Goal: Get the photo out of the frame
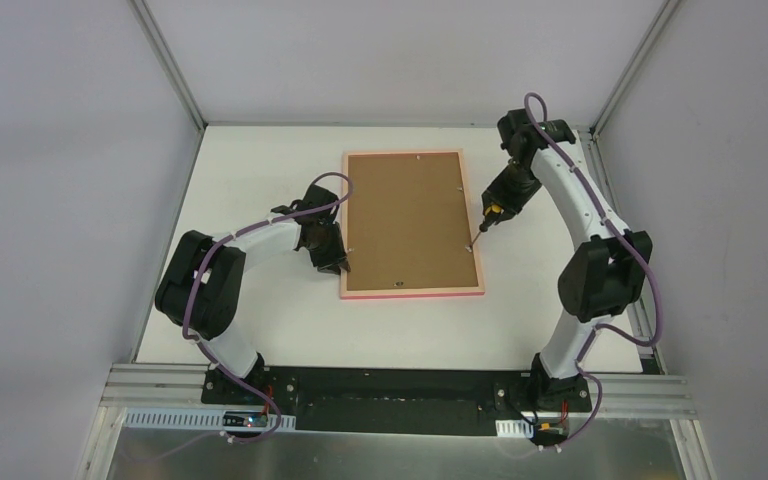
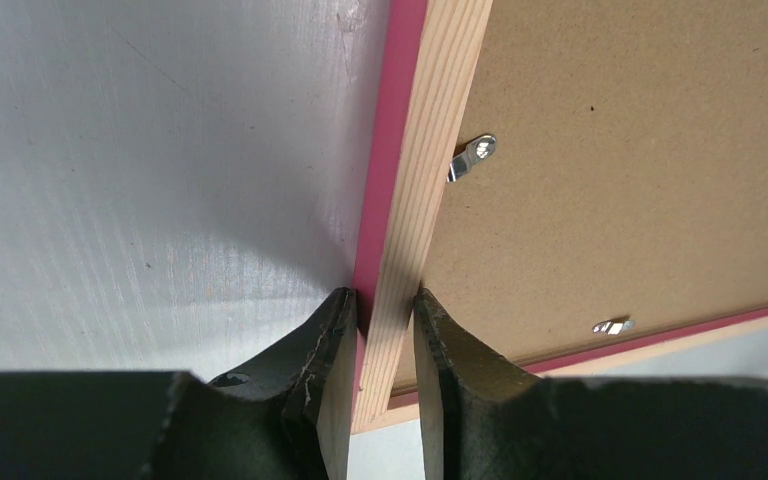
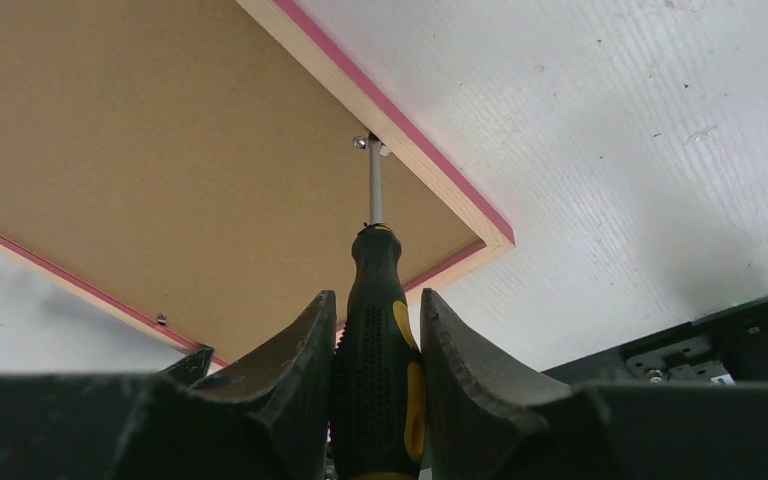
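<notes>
1. Frame (image 1: 410,294) lies face down on the table (image 1: 260,180); left gripper (image 2: 385,300) is clamped on its edge, so hold tight.
2. The right gripper (image 3: 375,300) squeezes the screwdriver (image 3: 377,340); push the tab (image 3: 368,143) sideways gently.

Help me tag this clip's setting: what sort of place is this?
Probably a robotics lab test cell: plain white walls on aluminium posts box in a white table, and two robot arms are bolted to a rail at its near edge.

Frame (image 1: 412,222) face-down on table (image 1: 250,170)
</notes>
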Controlling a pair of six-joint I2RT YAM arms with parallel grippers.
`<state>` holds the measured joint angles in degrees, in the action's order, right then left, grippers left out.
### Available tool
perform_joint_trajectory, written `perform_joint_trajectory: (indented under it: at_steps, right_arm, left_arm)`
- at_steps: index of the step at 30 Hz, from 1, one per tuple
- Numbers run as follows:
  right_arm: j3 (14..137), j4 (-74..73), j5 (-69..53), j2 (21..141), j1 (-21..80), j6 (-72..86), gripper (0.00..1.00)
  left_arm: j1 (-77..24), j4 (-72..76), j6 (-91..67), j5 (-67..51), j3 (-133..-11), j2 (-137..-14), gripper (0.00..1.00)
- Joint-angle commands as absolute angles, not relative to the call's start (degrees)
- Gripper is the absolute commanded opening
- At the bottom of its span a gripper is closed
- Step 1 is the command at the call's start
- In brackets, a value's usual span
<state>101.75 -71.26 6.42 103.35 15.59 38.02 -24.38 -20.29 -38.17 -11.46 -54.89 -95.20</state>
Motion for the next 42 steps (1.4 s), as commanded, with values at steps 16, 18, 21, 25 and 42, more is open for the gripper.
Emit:
perform_joint_trajectory:
  at_steps: [16, 18, 21, 25, 42]
  right_arm:
    - [91.22, -72.38, -15.16, 100.28, 6.01, 42.97, 0.00]
    - [90.61, -72.33, -15.22, 99.83, 5.74, 42.93, 0.00]
    - [89.35, -71.90, -17.17, 99.37, 5.39, 43.41, 0.00]
    - [88.34, -71.53, -18.46, 98.95, 5.12, 44.57, 0.00]
    - [83.33, -74.92, -15.24, 95.64, 4.92, 43.08, 0.00]
  left_arm:
    - [-25.05, -22.03, -38.91, -10.90, -54.09, -96.48, 0.26]
    - [-25.07, -22.02, -38.85, -10.89, -54.15, -96.71, 0.26]
    - [-25.09, -22.01, -38.85, -10.97, -54.39, -96.94, 0.26]
    - [-25.14, -22.06, -38.64, -11.07, -54.66, -96.87, 0.26]
    - [-25.14, -21.80, -38.94, -10.72, -53.47, -96.46, 0.25]
